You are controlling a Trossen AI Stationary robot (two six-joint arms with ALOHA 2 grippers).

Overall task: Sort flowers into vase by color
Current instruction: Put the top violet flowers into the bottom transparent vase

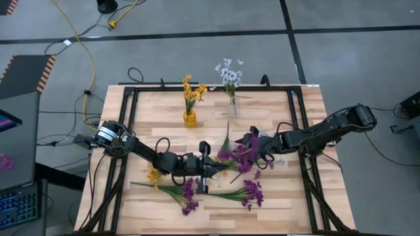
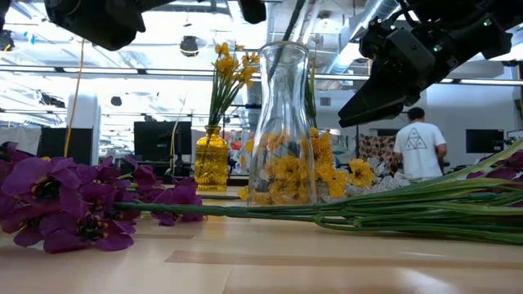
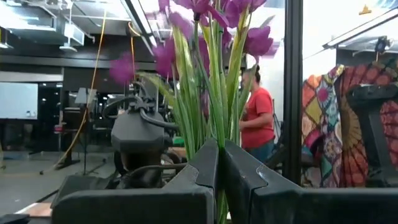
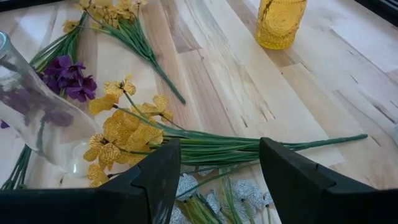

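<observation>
Left gripper (image 1: 209,165): lower centre of the high view, jaws clenched on a purple sprig (image 3: 208,74); the left wrist view shows the green stems pinched between the fingers (image 3: 205,168), blossoms standing above.
Right gripper (image 1: 257,149): right of centre in the high view, jaws partly open, grasping nothing; it hangs over loose stems in the right wrist view.
Clear vase (image 2: 282,122): centre of the low view, upright on the table (image 1: 289,196); a stem stands in it, that of the purple sprig in the left gripper.
Loose flowers (image 1: 246,193): purple and yellow sprigs lie flat along the lower centre of the high view, near both grippers.
Yellow vase (image 1: 189,118): upper centre, holds yellow sprigs.
White sprigs (image 1: 229,75): upper centre, in a small clear vase (image 1: 233,107) right of the yellow one.
Person (image 2: 420,144): far right of the low view, beyond the table.
</observation>
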